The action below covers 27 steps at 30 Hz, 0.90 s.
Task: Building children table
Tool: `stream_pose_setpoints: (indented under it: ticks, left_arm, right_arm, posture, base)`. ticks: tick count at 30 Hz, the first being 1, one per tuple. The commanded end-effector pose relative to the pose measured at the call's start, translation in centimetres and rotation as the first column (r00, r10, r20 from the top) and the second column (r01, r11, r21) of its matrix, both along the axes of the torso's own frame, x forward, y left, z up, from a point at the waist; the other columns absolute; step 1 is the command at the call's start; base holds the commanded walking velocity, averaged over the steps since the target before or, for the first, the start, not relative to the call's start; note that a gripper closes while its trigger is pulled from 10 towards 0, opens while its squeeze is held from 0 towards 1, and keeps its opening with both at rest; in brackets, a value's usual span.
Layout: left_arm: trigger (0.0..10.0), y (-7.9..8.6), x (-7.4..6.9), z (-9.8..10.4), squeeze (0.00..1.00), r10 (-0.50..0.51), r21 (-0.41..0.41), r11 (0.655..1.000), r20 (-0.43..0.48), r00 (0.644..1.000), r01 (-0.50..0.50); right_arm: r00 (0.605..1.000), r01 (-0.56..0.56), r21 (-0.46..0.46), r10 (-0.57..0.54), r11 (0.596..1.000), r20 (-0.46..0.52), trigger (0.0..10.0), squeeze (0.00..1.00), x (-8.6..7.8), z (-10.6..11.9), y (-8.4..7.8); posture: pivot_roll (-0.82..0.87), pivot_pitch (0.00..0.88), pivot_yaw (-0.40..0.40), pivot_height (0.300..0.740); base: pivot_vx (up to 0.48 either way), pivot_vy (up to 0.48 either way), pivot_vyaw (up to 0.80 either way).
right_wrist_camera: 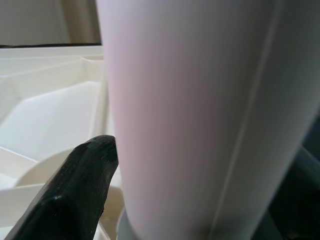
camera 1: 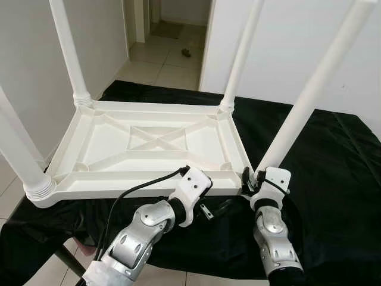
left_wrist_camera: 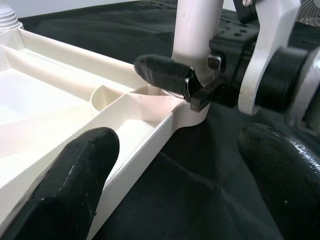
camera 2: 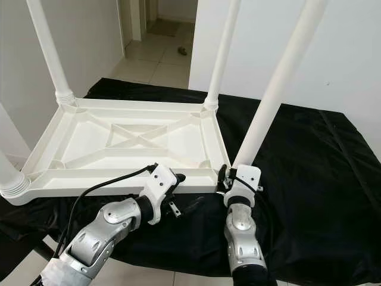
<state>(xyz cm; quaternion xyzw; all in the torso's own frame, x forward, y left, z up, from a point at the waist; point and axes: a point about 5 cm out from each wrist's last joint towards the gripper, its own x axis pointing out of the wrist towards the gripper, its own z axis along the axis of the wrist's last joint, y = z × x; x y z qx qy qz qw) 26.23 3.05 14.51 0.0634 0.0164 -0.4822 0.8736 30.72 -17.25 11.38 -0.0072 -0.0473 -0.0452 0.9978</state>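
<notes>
A white plastic children's table (camera 1: 149,143) lies upside down on a black cloth (camera 1: 333,179). Four white legs stand up from its corners. My right gripper (camera 1: 256,176) is shut on the base of the near right leg (camera 1: 309,89). One black finger (right_wrist_camera: 75,190) presses against that leg (right_wrist_camera: 200,115) just above its socket. My left gripper (left_wrist_camera: 180,175) is open at the near rim, close to the same corner. Its fingers straddle the rim, one finger (left_wrist_camera: 75,185) over the tabletop's ribbed underside and the other over the cloth.
The cloth-covered surface ends just in front of my arms, with tiled floor (camera 1: 24,196) below on the left. White walls stand behind, and an open doorway (camera 1: 172,42) leads to a tiled corridor. The far left leg (camera 1: 68,53) and near left leg (camera 1: 18,155) rise high.
</notes>
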Motion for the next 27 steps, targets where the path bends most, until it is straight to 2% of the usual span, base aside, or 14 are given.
stream_pose_setpoints:
  ticks: [1,4,9,10,11,12,13,15,18,21,22,23,24,27]
  left_arm:
    - [10.0,-0.2,-0.3,-0.2,0.0,-0.014,0.018,1.0,-0.005,1.0,0.014]
    - [10.0,-0.2,-0.3,-0.2,0.0,-0.017,0.021,1.0,-0.004,1.0,0.017]
    - [10.0,-0.6,-0.8,0.2,0.0,-0.043,0.022,0.999,-0.001,0.999,0.043]
    - [10.0,-0.8,-1.2,0.3,0.0,-0.053,0.019,0.998,-0.001,0.999,0.053]
    - [10.0,-0.8,-1.2,0.3,0.0,-0.053,0.019,0.998,-0.001,0.999,0.053]
    - [10.0,-0.8,-1.1,0.5,0.0,-0.043,0.018,0.999,-0.001,0.999,0.043]
    - [10.0,-0.8,-1.1,0.5,0.0,-0.043,0.018,0.999,-0.001,0.999,0.043]
    - [10.0,-0.7,-0.9,0.6,0.0,-0.037,0.015,0.999,-0.001,0.999,0.037]
    - [10.0,-0.7,-0.9,0.7,0.0,-0.036,0.015,0.999,-0.001,0.999,0.036]
    - [10.0,-0.6,-0.8,0.7,0.0,-0.036,0.019,0.999,-0.003,0.999,0.036]
    - [10.0,-0.6,-0.8,0.7,0.0,-0.036,0.019,0.999,-0.003,0.999,0.036]
    - [10.0,-0.6,-0.8,0.8,0.0,-0.035,0.021,0.999,-0.003,0.999,0.035]
    - [10.0,-0.6,-0.8,0.8,0.0,-0.034,0.023,0.999,-0.003,0.999,0.034]
    - [10.0,-0.6,-0.7,0.9,0.0,-0.029,0.024,0.999,-0.002,1.0,0.029]
  right_arm:
    - [0.997,-0.077,0.011,0.077,0.997,-0.006,10.0,0.0,0.2,0.0,-0.1]
    - [0.99,-0.14,-0.004,0.14,0.99,-0.008,10.0,0.0,0.5,0.2,-0.2]
    - [0.952,-0.307,-0.057,0.306,0.95,-0.027,10.0,0.0,1.1,0.6,-0.9]
    - [0.926,-0.378,-0.094,0.375,0.921,-0.046,10.0,0.0,1.4,0.8,-1.4]
    - [0.926,-0.378,-0.094,0.375,0.921,-0.046,10.0,0.0,1.4,0.8,-1.4]
    - [0.859,-0.511,-0.131,0.504,0.849,-0.088,10.0,0.0,1.4,0.9,-1.6]
    - [0.859,-0.511,-0.131,0.504,0.849,-0.088,10.0,0.0,1.4,0.9,-1.6]
    - [0.806,-0.592,-0.161,0.577,0.79,-0.13,10.0,0.0,1.7,1.1,-1.8]
    - [0.793,-0.609,-0.169,0.592,0.775,-0.142,10.0,0.0,1.8,1.1,-1.9]
    - [0.723,-0.69,-0.195,0.658,0.697,-0.208,10.0,0.0,2.4,1.1,-1.9]
    - [0.723,-0.69,-0.195,0.658,0.697,-0.208,10.0,0.0,2.4,1.1,-1.9]
    - [0.703,-0.711,-0.187,0.676,0.678,-0.223,4.4,0.0,2.7,1.2,-1.9]
    - [0.687,-0.726,-0.184,0.688,0.662,-0.234,0.0,0.0,2.9,1.3,-1.9]
    - [0.668,-0.744,-0.176,0.703,0.645,-0.245,0.0,0.0,3.3,1.4,-1.9]
  posture:
    - [0.04,0.004,-0.063,0.74]
    - [0.04,0.004,-0.064,0.74]
    - [0.04,0.004,-0.063,0.74]
    - [0.04,0.004,-0.063,0.74]
    - [0.04,0.004,-0.063,0.74]
    - [0.04,0.003,-0.061,0.74]
    - [0.04,0.003,-0.061,0.74]
    - [0.04,0.006,-0.059,0.74]
    - [0.04,0.006,-0.059,0.74]
    - [0.04,0.01,-0.048,0.74]
    - [0.04,0.01,-0.048,0.74]
    - [0.04,0.01,-0.049,0.74]
    - [0.04,0.01,-0.049,0.74]
    - [0.05,0.015,-0.055,0.74]
  base:
    - [0.0,0.0,0.0]
    - [0.0,0.0,0.0]
    - [0.0,0.0,0.0]
    - [0.0,0.0,0.0]
    - [0.0,0.0,0.0]
    - [0.0,0.0,0.0]
    - [0.0,0.0,0.0]
    - [0.0,0.0,0.0]
    - [0.0,0.0,0.0]
    - [0.0,0.0,0.0]
    - [0.0,0.0,0.0]
    - [0.0,0.0,0.0]
    - [0.0,0.0,0.0]
    - [0.0,0.0,0.0]
